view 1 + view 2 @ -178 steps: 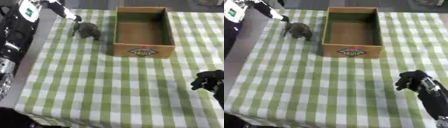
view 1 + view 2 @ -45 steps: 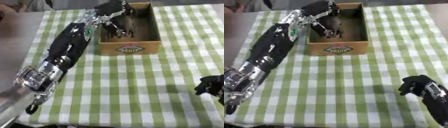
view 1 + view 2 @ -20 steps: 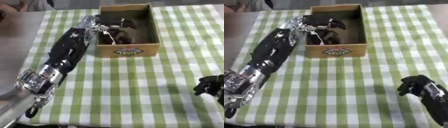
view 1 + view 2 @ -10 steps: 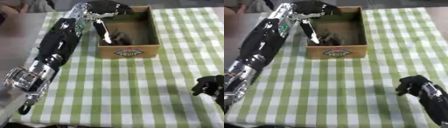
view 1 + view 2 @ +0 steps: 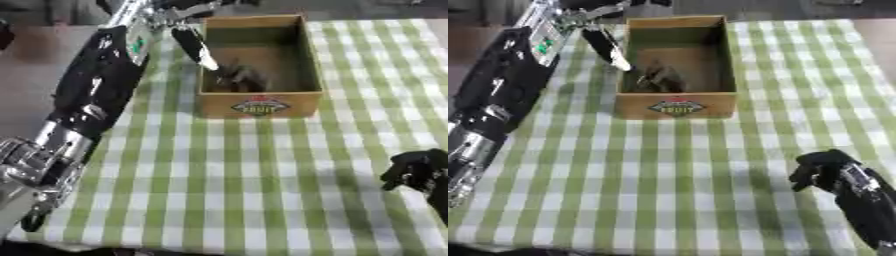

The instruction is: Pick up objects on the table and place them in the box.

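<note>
Green-checked counter [image 5: 262, 175]: small dark figure [image 5: 238, 77] lies in the brown cardboard box [image 5: 259, 104]; left hand [image 5: 194, 42], fingers straight and empty, hangs just left of it.

Tablecloth [image 5: 262, 180] is showing a green-and-white check pattern throughout. Box [image 5: 260, 104] is presenting tan cardboard walls, with a dark oval label bearing pale lettering on its near face. Object [image 5: 658, 76] inside is appearing dark grey-brown. Left hand [image 5: 194, 45] is showing black with silver. Right hand [image 5: 824, 172] is showing black.
</note>
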Controlling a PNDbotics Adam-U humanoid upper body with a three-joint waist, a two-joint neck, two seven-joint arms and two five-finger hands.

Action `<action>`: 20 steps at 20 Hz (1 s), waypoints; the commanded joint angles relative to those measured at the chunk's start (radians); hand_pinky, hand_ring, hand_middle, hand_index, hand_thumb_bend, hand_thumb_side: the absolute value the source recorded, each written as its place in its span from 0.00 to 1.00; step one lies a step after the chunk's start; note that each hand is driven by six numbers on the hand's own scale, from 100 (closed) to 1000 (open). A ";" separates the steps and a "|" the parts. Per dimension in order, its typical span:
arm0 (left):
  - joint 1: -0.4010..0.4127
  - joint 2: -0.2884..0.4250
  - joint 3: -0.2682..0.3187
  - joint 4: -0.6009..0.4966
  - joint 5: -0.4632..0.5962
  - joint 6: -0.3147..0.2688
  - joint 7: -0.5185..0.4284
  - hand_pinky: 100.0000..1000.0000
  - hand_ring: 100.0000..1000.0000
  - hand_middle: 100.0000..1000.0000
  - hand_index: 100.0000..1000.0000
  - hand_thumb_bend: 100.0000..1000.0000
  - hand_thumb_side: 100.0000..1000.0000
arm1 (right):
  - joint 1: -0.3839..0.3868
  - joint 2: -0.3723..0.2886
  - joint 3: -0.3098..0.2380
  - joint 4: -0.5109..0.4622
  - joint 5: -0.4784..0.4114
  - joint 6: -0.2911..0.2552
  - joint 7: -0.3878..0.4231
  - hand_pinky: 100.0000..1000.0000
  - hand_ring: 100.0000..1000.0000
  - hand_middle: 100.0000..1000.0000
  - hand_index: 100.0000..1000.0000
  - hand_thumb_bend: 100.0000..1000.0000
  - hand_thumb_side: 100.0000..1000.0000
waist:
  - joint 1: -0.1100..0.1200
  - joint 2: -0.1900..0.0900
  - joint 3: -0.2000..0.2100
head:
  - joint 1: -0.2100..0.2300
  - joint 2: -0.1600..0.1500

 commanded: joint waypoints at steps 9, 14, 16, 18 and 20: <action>0.195 0.083 0.113 -0.400 0.658 0.269 -0.100 0.68 0.67 0.72 0.81 0.37 0.30 | -0.003 -0.009 -0.020 -0.012 -0.004 -0.002 -0.013 0.51 0.57 0.49 0.67 0.00 0.91 | -0.011 -0.016 0.050 | -0.027 0.002; 0.332 0.099 0.173 -0.564 0.832 0.352 -0.099 0.65 0.63 0.68 0.77 0.29 0.27 | -0.003 -0.011 -0.026 -0.014 -0.009 -0.003 -0.018 0.49 0.57 0.49 0.67 0.00 0.91 | -0.013 -0.018 0.068 | -0.036 0.002; 0.377 0.098 0.191 -0.608 0.862 0.367 -0.088 0.64 0.61 0.66 0.76 0.25 0.26 | -0.002 -0.012 -0.028 -0.014 -0.011 -0.003 -0.020 0.49 0.57 0.49 0.67 0.00 0.90 | -0.013 -0.019 0.073 | -0.040 0.002; 0.415 0.091 0.207 -0.637 0.892 0.386 -0.076 0.63 0.59 0.65 0.75 0.20 0.26 | -0.001 -0.013 -0.030 -0.014 -0.013 -0.003 -0.021 0.48 0.57 0.49 0.67 0.00 0.91 | -0.014 -0.021 0.079 | -0.040 0.002; 0.445 0.079 0.225 -0.652 0.916 0.411 -0.062 0.61 0.57 0.63 0.73 0.15 0.27 | 0.000 -0.013 -0.030 -0.014 -0.013 -0.002 -0.022 0.48 0.57 0.49 0.67 0.00 0.90 | -0.015 -0.021 0.088 | -0.040 0.003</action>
